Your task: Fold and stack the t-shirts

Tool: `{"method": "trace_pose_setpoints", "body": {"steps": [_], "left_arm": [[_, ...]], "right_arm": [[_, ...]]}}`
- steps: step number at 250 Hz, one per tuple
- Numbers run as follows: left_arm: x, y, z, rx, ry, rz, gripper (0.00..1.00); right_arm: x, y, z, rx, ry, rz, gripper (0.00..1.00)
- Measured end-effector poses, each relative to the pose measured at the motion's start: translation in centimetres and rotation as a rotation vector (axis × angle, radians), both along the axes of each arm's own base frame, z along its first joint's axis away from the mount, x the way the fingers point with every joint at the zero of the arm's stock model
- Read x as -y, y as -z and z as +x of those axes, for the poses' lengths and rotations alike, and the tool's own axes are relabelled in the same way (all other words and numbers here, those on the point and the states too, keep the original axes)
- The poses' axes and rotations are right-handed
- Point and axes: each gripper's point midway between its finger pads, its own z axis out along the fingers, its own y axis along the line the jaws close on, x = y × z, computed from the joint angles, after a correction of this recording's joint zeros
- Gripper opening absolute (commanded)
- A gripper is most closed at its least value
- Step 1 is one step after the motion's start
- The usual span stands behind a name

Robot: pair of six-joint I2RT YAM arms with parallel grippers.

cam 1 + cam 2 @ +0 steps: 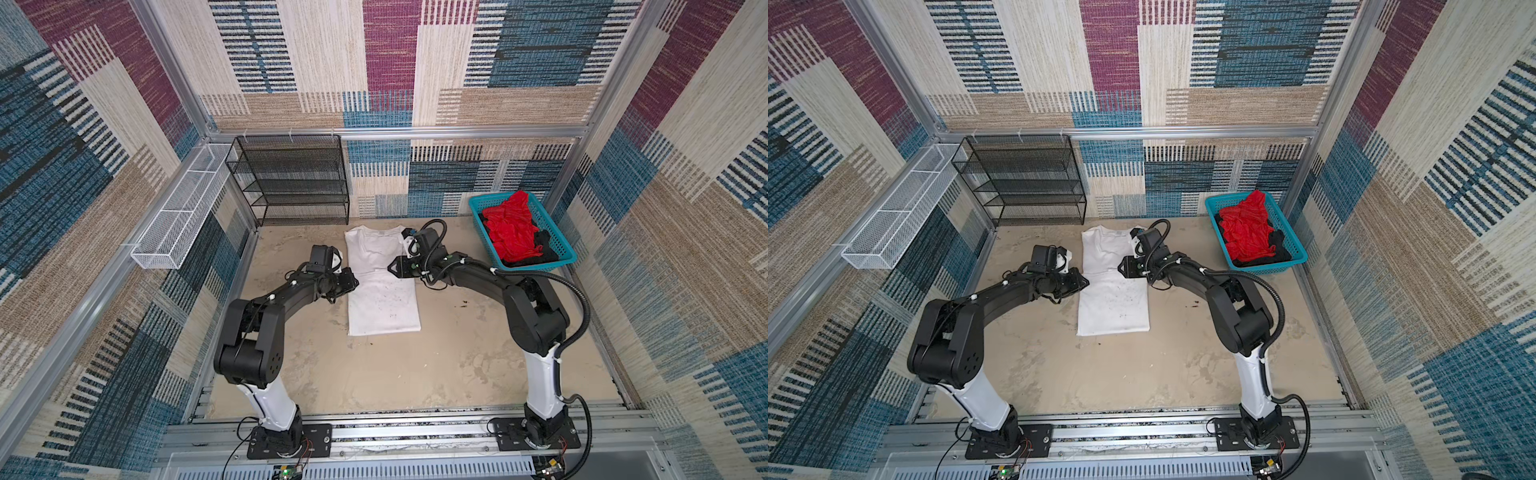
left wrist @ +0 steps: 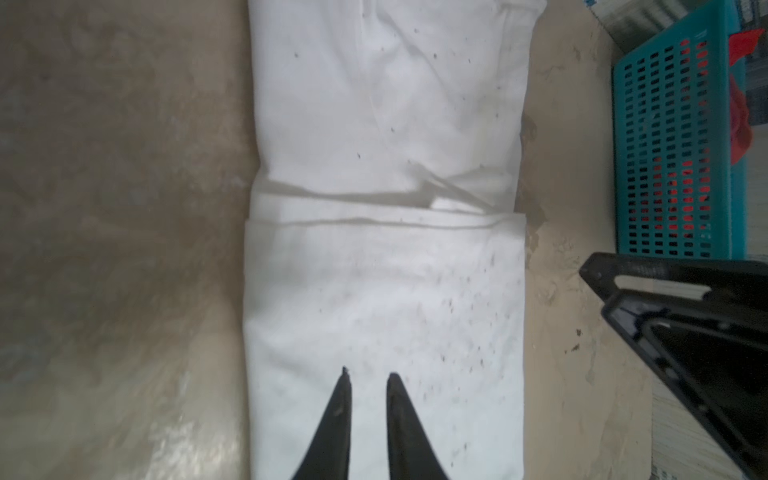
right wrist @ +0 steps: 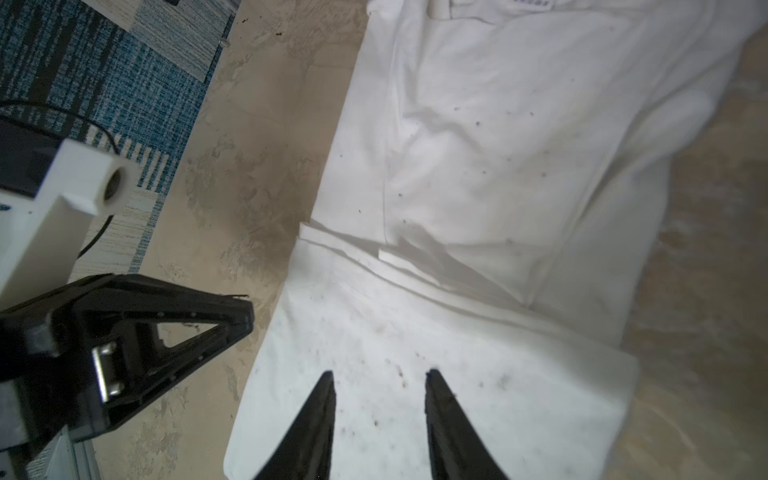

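Where the table [image 1: 374,374] lies nearest the arm bases, its sandy top is bare: broad free room on the near side of the cloth.

- White t-shirt [image 1: 382,291]: mid-table, flat, folded to a long narrow strip. The near hem is straight and the long edges nearly parallel. A cross ridge of layered cloth sits at mid-length, with the collar end farthest.
- Left gripper [image 2: 368,374]: at the strip's left long edge, near the ridge. The jaws are parted by a thin slit with nothing between them.
- Right gripper [image 3: 380,374]: at the right long edge opposite. The jaws are parted wider and grip nothing.
- Bare table flanks both long edges.
- Turquoise basket [image 1: 540,264]: far right, well apart from the strip. It holds the crumpled red t-shirt [image 1: 511,232] over the black t-shirt [image 1: 542,241].
- Black mesh rack [image 1: 299,183]: against the back wall, far left.
- White wire tray [image 1: 183,216]: along the left wall.
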Motion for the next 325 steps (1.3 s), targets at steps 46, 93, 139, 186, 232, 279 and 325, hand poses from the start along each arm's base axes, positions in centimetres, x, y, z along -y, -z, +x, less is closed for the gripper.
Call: {"method": "trace_pose_setpoints", "body": {"steps": [46, 93, 139, 186, 232, 279, 325], "left_arm": [[-0.7, 2.3, 2.7, -0.003, -0.030, -0.025, 0.18], [-1.1, 4.2, 3.5, -0.017, -0.042, -0.070, 0.17], [-1.2, 4.4, 3.9, 0.014, -0.044, -0.098, 0.17], [-1.3, 4.4, 3.5, 0.019, -0.044, -0.104, 0.16], [-1.9, 3.4, 1.7, -0.006, -0.057, -0.074, 0.17], [-2.5, 0.6, -0.9, 0.023, -0.051, -0.048, 0.24], [-2.5, 1.2, -6.5, -0.066, -0.030, -0.055, 0.31]], "right_arm": [[-2.6, 1.6, 1.9, -0.019, -0.063, 0.038, 0.38], [-4.2, 4.9, 2.9, -0.068, -0.102, 0.060, 0.37], [-4.7, 7.1, 3.5, -0.087, -0.120, 0.091, 0.37], [-4.7, 7.1, 4.0, -0.061, -0.123, 0.116, 0.37], [-3.4, 5.8, 4.2, -0.032, -0.073, 0.049, 0.38], [-0.7, 0.0, 2.9, 0.064, -0.013, 0.017, 0.39], [3.1, -0.1, -2.5, 0.025, 0.031, -0.010, 0.42]]}}
